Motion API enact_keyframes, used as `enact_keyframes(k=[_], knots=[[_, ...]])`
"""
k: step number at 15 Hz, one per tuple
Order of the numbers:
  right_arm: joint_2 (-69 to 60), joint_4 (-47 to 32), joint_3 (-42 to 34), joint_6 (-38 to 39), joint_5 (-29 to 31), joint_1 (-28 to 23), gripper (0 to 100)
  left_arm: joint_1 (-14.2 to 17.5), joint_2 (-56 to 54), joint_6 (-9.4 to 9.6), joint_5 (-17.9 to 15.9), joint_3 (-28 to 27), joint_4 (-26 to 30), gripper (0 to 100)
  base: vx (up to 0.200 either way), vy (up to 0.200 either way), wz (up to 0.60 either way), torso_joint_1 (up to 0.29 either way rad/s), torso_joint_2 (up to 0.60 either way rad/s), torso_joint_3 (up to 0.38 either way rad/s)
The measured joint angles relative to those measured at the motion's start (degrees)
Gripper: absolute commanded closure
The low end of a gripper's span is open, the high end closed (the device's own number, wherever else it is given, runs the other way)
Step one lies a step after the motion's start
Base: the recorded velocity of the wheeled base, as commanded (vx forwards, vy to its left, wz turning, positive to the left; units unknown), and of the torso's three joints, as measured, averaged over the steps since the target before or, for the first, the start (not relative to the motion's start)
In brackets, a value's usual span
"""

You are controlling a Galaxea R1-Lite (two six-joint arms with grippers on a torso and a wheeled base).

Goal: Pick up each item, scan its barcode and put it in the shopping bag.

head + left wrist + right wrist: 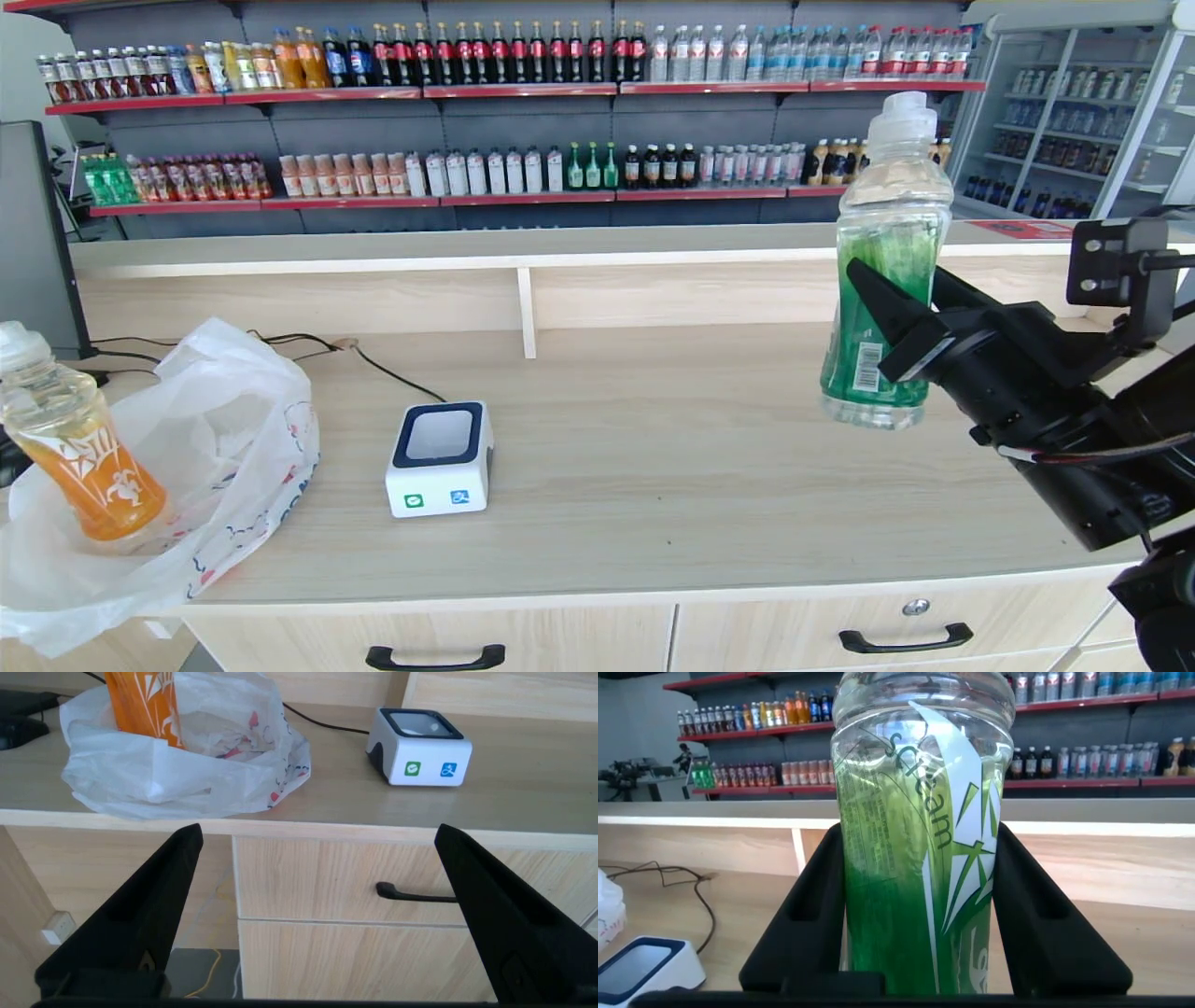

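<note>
Two items are in play.

Item 1: an orange drink bottle (79, 448) is sitting inside the shopping bag (238, 420) at the front left corner of the counter (672, 467).

Item 2: a clear bottle with a green label (887, 243) is hanging in my right pincer (896, 280). It is raised above the counter's right end and leaning slightly. I am clamping it around the lower body, one finger on each side. Its barcode (868, 367) is showing low on the label, on the side turned toward me.

The barcode scanner (440, 457) is sitting near the middle of the counter, closer to the front edge. Its window is facing up, and it is well apart from the bottle.

My left pincer (318, 835) is hanging spread wide and empty, roughly level with the counter top, at its front edge.

Step in hand, as I am judging it: the green bottle is lifted and is now awaiting its scan.

The next move is calling for a carry across the counter toward the scanner. It also needs a wrist roll, so the barcode ends up facing down over the window. Bagging is coming after that. The orange bottle is already taking up room in the bag, so the release probably needs to be beside it.
</note>
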State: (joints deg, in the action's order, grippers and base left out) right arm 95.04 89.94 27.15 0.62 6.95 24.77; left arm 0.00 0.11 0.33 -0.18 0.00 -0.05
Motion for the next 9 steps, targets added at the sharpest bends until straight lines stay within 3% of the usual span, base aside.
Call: enact_keyframes(k=[9], knots=[[-1.52, -0.02, -0.89, 0.39, 0.0, -0.02, 100, 0.0, 0.0, -0.15, 0.09, 0.0, -0.02, 0, 0.0, 0.2, 0.0, 0.002, 0.0, 0.001]])
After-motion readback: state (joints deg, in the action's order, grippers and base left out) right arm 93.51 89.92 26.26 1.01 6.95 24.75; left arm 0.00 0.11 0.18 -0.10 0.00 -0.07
